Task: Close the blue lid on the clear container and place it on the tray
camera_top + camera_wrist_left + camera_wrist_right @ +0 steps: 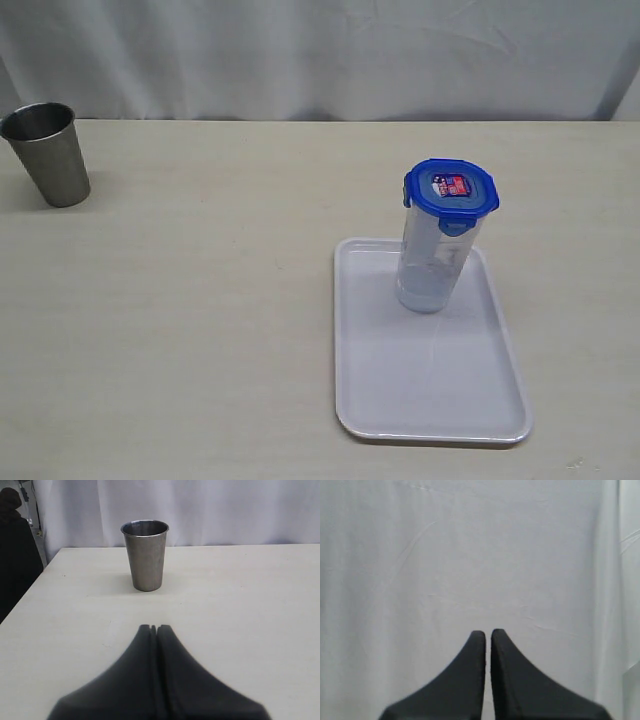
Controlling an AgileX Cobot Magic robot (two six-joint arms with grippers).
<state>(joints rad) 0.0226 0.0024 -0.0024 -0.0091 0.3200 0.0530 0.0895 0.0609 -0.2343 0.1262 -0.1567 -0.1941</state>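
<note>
Container: the clear container point(432, 265) stands on the tray point(430, 400), toward its far end, on the right gripper's side of the desk point(200, 300). It is ahead of neither gripper and well apart from both.
Lid: the blue lid point(451, 187) sits on the rim, sticker up. Two flaps show folded down; the others are hidden, so full latching cannot be told.
Left gripper: the left gripper point(154, 628) has its jaws pressed together and holds nothing. A steel cup point(145, 555) stands straight ahead of it, apart.
Right gripper: the right gripper point(488, 632) has its jaws all but touching and is empty. Only the white curtain point(470, 555) lies ahead.
Task state: looks finished, by my reading.
Risk, tipping: tall narrow body on a small foot. A sideways brush from a passing gripper would likely topple it, perhaps over the tray's low rim.
Risk, lid: an unlatched flap on the hidden side could let the lid lift if the container were picked up by its top.
Axis: long axis vertical, lid end pointing up. The slight lean in the exterior view looks like camera perspective.
</note>
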